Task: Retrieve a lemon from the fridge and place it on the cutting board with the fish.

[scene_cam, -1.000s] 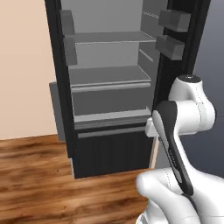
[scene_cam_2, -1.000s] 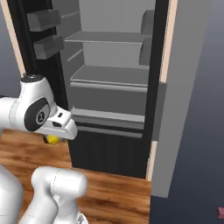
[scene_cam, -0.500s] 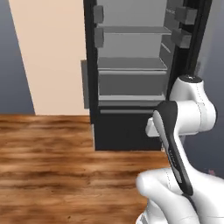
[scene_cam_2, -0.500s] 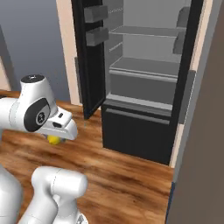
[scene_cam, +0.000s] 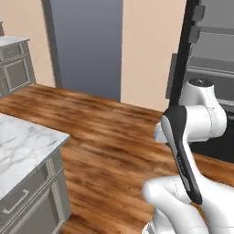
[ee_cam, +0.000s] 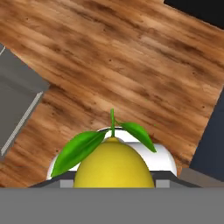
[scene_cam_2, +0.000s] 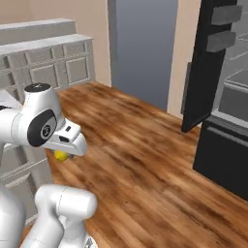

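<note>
Above the wooden floor [ee_cam: 131, 65], the hand [scene_cam_2: 62, 154] pinches the lemon [ee_cam: 113, 168] between its fingertips.

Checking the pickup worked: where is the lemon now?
In the end effector, under the white hand in the right base view; the lemon shows above wood floor in the hand view.

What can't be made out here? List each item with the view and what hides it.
- Tool's fingers: hand view, covered by the lemon and the picture's bottom edge.
- Lemon: right base view, mostly hidden under the white hand; just a yellow patch shows.
- Fridge: both base views, cut off by the right edge; its shelves barely show.
- Marble counter: left base view, cut off by the left edge.
</note>
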